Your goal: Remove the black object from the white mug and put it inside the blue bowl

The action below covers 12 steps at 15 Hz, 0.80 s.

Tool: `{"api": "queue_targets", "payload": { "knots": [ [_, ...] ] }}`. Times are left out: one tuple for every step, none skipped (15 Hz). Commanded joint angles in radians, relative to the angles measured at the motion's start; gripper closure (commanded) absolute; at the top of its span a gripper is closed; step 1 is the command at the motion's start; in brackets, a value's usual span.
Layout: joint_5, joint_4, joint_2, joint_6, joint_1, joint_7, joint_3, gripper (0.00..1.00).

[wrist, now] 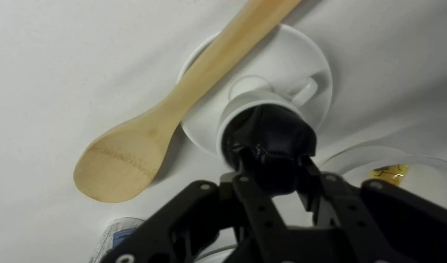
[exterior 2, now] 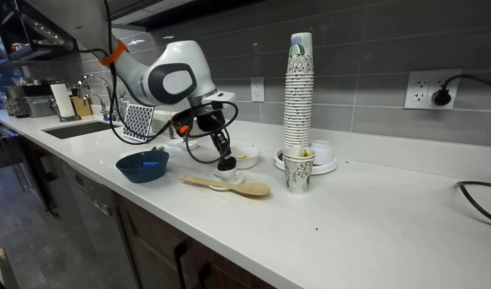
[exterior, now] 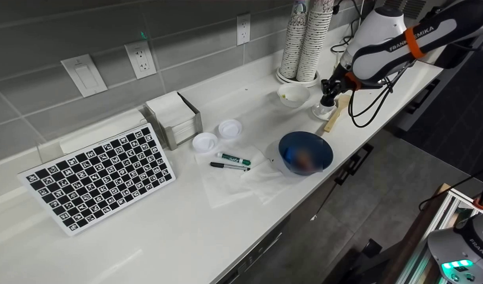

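My hand (wrist: 275, 159) pinches the black object (wrist: 272, 133) at the mouth of the white mug (wrist: 245, 101); a wooden spoon (wrist: 167, 115) lies across the saucer (wrist: 289, 51), near the blue bowl (exterior 2: 143, 169).

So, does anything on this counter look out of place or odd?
The wooden spoon looks out of place, lying partly across the saucer holding the white mug. Small dark specks also dot the counter, too tiny to identify.
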Motion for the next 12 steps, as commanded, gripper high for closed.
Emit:
{"api": "queue_targets", "payload": {
  "knots": [
    [0.014, 0.017, -0.012, -0.027, 0.027, -0.023, -0.020, 0.97],
    [0.012, 0.017, -0.017, -0.034, 0.029, -0.023, -0.021, 0.96],
    [0.002, 0.017, -0.025, -0.043, 0.032, -0.018, -0.025, 0.95],
    [0.000, 0.014, -0.034, -0.048, 0.034, -0.017, -0.028, 0.95],
    [-0.002, 0.012, -0.041, -0.054, 0.035, -0.016, -0.029, 0.97],
    [-0.005, 0.010, -0.050, -0.059, 0.036, -0.013, -0.030, 0.95],
    [-0.007, 0.003, -0.064, -0.064, 0.035, -0.012, -0.031, 0.95],
    [-0.011, -0.001, -0.079, -0.073, 0.036, -0.009, -0.031, 0.95],
    [-0.014, -0.013, -0.104, -0.084, 0.037, -0.012, -0.028, 0.95],
    [-0.018, -0.026, -0.131, -0.089, 0.038, -0.020, -0.023, 0.95],
    [0.010, -0.043, -0.162, -0.087, 0.037, -0.063, -0.009, 0.95],
    [0.041, -0.062, -0.196, -0.081, 0.041, -0.119, 0.008, 0.95]
  ]
}}
